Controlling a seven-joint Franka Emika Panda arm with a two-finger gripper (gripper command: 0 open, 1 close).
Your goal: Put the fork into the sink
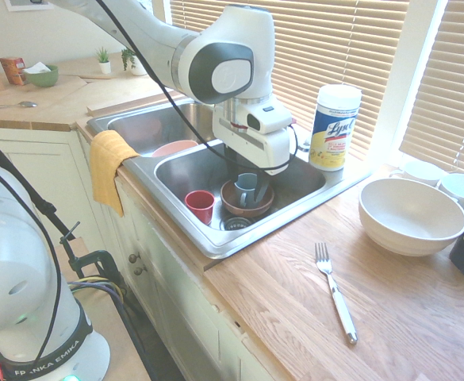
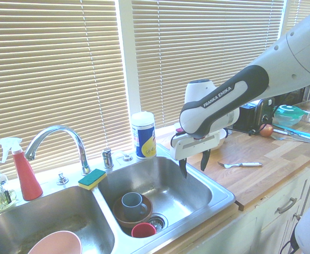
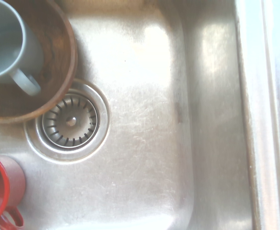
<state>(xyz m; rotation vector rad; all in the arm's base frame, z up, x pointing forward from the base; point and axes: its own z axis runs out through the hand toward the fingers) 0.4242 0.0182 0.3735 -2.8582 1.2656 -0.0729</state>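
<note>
The fork (image 1: 335, 290) is lying flat on the wooden worktop (image 1: 311, 317), well apart from the sink (image 1: 311, 194), with a cream bowl (image 1: 411, 215) sitting just beyond it. The end effector (image 2: 194, 163) is hanging open and empty over the basin, where a grey mug (image 2: 133, 203) is sitting in a brown bowl (image 2: 124, 218) beside a red cup (image 2: 143, 230).

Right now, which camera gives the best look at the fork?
The first exterior view: the fork lies whole and close on the wooden counter, tines and white handle clear. The second exterior view shows it small and distant. The wrist view misses it.
</note>
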